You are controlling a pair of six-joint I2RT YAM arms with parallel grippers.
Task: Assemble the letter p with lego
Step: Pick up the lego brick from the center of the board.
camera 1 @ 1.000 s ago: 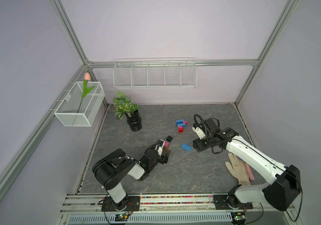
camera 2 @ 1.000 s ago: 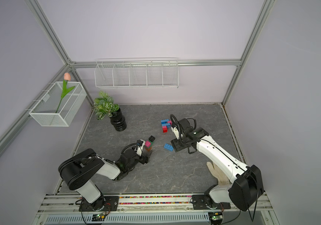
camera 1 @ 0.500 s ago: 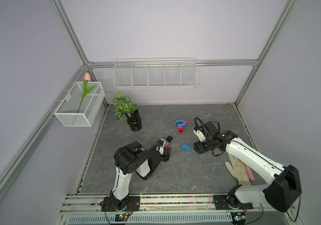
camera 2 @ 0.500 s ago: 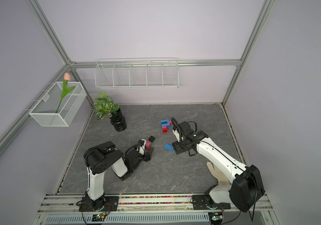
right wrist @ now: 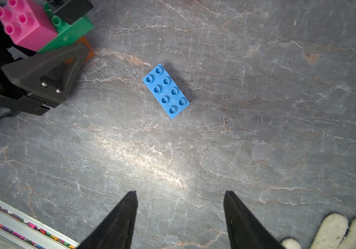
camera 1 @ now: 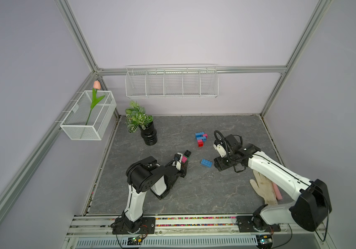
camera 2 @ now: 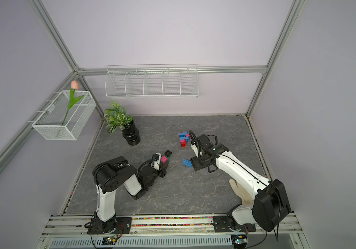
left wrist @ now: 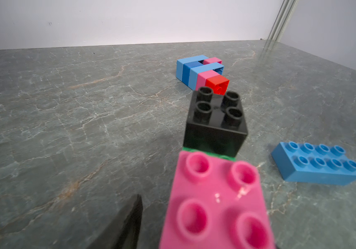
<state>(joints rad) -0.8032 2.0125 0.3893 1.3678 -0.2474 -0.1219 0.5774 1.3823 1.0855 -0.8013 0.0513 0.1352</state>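
Right gripper (right wrist: 180,193) is hovering part-open, empty. The blue oblong brick (right wrist: 166,90) is lying mid-frame above it, long axis running upper-left to lower-right. Left gripper (camera 1: 184,167) — closing around the brick stack, not yet gripping it.

I am counting one loose blue brick (right wrist: 166,90), four bricks in a stack (right wrist: 32,30), two wire baskets (camera 1: 172,86), one glove (camera 1: 263,189), one potted plant (camera 1: 149,134).
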